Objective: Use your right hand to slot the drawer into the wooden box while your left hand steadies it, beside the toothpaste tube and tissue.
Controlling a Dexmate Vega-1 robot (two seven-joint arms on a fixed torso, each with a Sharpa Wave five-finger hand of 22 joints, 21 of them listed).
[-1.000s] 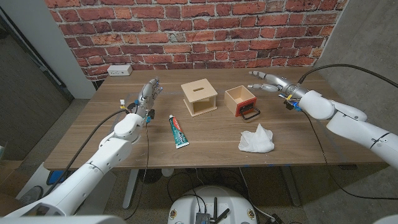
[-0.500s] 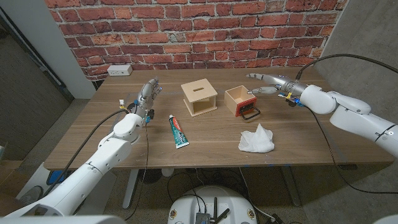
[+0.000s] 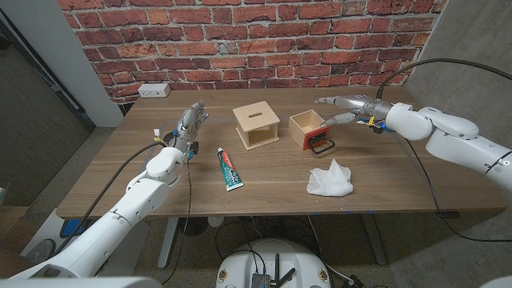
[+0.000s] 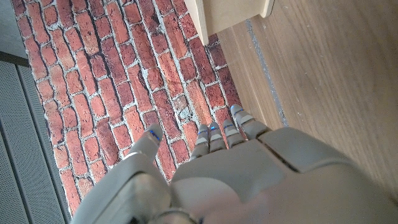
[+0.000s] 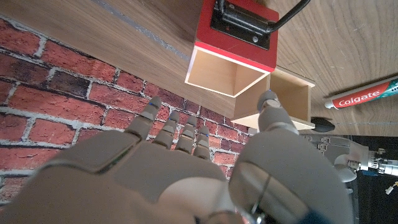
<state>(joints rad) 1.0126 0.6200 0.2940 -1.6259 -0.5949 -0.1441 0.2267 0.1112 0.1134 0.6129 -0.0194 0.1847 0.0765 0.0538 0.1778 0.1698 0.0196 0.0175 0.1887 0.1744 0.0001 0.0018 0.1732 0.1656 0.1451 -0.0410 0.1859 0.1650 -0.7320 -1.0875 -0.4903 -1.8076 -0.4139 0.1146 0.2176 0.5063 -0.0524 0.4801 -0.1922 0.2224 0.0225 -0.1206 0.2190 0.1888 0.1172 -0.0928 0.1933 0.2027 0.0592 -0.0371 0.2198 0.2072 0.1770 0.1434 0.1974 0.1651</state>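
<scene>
while the drawer sits on the wooden table just right of the wooden box, apart from it, the head view shows the right hand hovering near the drawer's right side, fingers spread and holding nothing. the left hand stands well to the left of the box, fingers apart, not touching it. nearer the robot lie the toothpaste tube and a crumpled white tissue. a white power outlet sits at the table's far left edge under the brick wall.

from the left wrist view, the left hand has its fingers loosely extended with nothing between them, and a corner of the wooden box shows beyond them.

from the right wrist view, the right hand is spread wide and empty, fingers pointing toward the drawer, whose red front carries a black metal handle. the box's open side shows just behind it.

the drawer looks like thin plywood: light, stiff, likely to skid on the smooth tabletop. i judge the best hold is across its side walls or by the handle, keeping it square to the opening. the light box would probably slide unless braced.

the tube reads "colgate" in white on red; no other writing is legible.
</scene>
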